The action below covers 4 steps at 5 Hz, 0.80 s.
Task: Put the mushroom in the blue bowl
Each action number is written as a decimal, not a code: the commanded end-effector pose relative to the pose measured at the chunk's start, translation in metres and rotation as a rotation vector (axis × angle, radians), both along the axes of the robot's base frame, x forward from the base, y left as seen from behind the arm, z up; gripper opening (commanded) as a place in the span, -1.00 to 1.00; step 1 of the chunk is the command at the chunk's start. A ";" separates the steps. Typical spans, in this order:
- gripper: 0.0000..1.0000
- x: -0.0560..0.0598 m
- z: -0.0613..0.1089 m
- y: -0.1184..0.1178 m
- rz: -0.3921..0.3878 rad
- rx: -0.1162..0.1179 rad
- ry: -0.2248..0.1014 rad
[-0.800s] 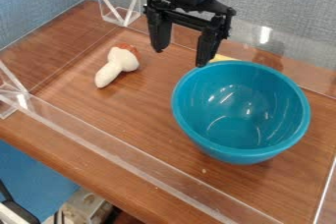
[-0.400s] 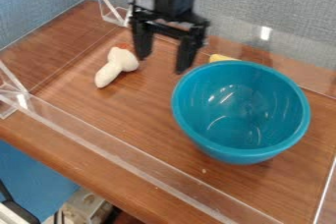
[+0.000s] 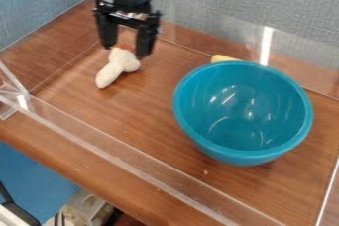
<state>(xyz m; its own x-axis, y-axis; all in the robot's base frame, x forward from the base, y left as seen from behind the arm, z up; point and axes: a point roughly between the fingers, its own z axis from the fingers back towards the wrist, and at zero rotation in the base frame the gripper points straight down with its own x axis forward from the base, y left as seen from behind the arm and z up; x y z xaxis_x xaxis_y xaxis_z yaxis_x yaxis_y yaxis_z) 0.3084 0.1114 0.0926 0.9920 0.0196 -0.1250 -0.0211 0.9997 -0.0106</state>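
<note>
Gripper has moved left from beside the glossy teal-blue bowl, fingers spread and empty above the cream-stemmed, brown-capped toy mushroom lying on the wooden desk; grasp comes next.

Mushroom: small, cream stem, red-brown cap, lying on its side, cap end toward the back. Bowl: big glossy teal, upright, well right of mushroom.

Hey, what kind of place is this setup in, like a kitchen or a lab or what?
Probably a robot test bench, not a kitchen: a wooden table fenced by clear plastic walls, a black gripper above a toy mushroom, and a blue bowl.
</note>
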 end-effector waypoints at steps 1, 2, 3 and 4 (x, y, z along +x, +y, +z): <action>1.00 0.019 0.011 0.026 -0.009 0.024 -0.072; 1.00 0.019 0.011 0.035 0.015 0.023 -0.062; 1.00 0.019 0.010 0.040 0.038 0.015 -0.051; 1.00 0.020 0.000 0.043 0.043 0.004 -0.039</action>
<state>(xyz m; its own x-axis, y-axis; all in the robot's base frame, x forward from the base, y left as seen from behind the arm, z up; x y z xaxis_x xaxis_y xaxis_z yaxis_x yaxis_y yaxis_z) 0.3209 0.1443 0.0725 0.9868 0.0445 -0.1560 -0.0500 0.9982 -0.0321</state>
